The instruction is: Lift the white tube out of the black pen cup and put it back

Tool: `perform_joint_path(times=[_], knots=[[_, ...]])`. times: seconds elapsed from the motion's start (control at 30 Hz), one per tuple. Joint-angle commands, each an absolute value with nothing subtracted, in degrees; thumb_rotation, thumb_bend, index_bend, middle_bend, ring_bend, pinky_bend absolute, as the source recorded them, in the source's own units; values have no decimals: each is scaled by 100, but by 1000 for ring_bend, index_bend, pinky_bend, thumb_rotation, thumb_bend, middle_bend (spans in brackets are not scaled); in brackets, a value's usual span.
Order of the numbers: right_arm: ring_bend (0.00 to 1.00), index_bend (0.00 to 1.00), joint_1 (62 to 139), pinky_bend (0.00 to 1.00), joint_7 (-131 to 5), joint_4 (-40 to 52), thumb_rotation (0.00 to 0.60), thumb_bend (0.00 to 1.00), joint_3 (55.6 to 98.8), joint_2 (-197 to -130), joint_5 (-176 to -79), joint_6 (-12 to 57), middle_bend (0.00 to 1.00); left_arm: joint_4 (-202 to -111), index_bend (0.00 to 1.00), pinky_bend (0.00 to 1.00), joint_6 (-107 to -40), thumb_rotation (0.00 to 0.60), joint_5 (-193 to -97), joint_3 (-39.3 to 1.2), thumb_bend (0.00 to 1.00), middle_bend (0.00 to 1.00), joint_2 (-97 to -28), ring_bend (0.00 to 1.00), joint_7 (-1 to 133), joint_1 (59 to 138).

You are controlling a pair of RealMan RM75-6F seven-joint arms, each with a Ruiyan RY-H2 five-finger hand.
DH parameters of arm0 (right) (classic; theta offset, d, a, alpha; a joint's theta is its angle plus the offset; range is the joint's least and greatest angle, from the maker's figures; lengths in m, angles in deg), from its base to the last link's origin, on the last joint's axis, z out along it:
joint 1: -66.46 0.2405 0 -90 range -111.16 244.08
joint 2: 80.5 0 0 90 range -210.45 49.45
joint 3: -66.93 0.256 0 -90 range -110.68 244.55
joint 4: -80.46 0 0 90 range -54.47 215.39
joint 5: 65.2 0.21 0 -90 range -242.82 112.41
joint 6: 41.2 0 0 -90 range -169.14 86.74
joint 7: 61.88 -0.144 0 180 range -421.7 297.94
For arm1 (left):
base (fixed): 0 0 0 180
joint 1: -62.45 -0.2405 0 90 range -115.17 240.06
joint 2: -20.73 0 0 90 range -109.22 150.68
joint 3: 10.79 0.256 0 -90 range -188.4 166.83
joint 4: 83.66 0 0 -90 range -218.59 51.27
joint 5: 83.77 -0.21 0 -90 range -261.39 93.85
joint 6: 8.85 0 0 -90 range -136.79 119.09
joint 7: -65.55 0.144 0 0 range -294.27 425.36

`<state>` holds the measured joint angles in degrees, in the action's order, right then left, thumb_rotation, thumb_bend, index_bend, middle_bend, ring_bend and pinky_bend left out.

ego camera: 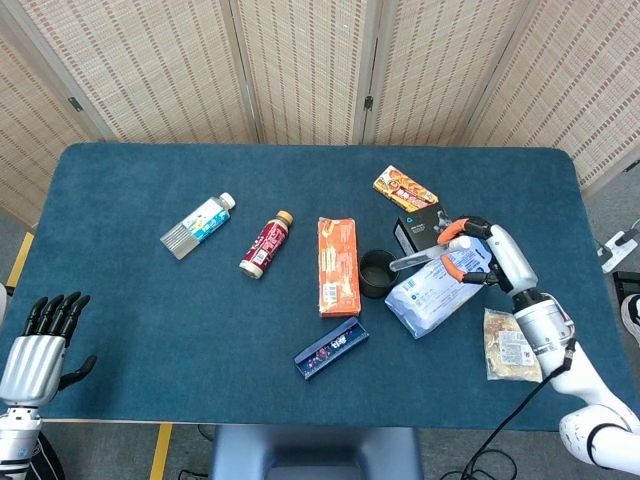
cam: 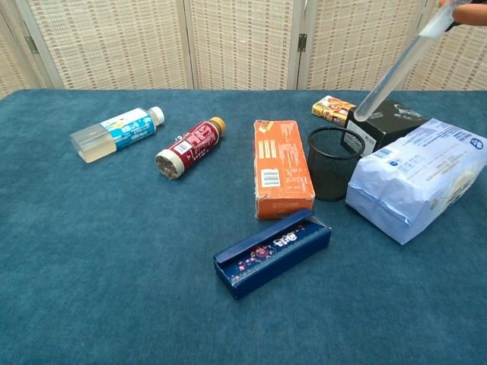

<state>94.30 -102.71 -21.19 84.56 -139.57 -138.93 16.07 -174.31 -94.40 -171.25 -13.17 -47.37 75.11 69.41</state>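
Observation:
The white tube (ego camera: 418, 257) (cam: 394, 71) hangs in the air, tilted, its lower end above and just right of the black pen cup (ego camera: 376, 273) (cam: 335, 162). My right hand (ego camera: 480, 256) grips the tube's upper end; in the chest view only its fingertips (cam: 464, 3) show at the top right corner. The cup stands upright on the blue table (ego camera: 150, 300) with nothing visible in it. My left hand (ego camera: 38, 340) rests at the lower left edge of the head view, fingers apart, holding nothing.
An orange box (ego camera: 338, 264) lies left of the cup, a dark blue case (ego camera: 331, 347) in front. A white bag (ego camera: 433, 293), a black box (ego camera: 420, 224), a snack box (ego camera: 404, 188) and a packet (ego camera: 510, 345) crowd the right. Two bottles (ego camera: 198, 225) (ego camera: 265, 243) lie at left.

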Motion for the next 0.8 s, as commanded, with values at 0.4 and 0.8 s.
perform_joint_path(times=[0.4,0.8], knots=[[269,638,9507,130,-6675,-1379,600,374,8304,-14716,-13876,2773,495,-17424,118,85,-9432,600,-17097,-1309,288,123,-4733,100,7509,6931],[269,638,9470,130,-8307,-2068,600,374,8491,-14463,-13553,2152,495,-17398,118,84,-9403,600,-17084,-1311,288,123,-4746,100,7490,6945]])
